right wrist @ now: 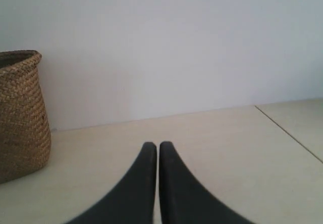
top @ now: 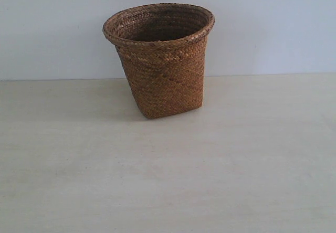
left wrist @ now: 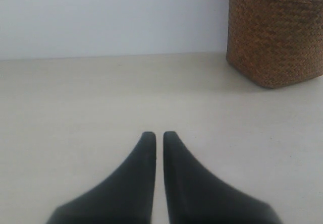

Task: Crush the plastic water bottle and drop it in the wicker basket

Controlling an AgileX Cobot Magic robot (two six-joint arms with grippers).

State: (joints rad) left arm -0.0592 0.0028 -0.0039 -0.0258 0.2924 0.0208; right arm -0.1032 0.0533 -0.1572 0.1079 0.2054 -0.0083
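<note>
The brown wicker basket (top: 163, 60) stands upright near the back of the pale table; its woven wall also shows in the left wrist view (left wrist: 275, 32) and the right wrist view (right wrist: 20, 115). No plastic water bottle shows in any view; the inside of the basket is mostly hidden. My left gripper (left wrist: 159, 134) is shut with nothing between its black fingers, well above the bare table, well short of the basket. My right gripper (right wrist: 155, 145) is also shut and empty, off to the basket's other side. Neither gripper appears in the exterior view.
The light table (top: 168, 180) runs back to a plain pale wall (top: 262, 28). A seam or table edge (right wrist: 290, 130) shows in the right wrist view, away from the basket.
</note>
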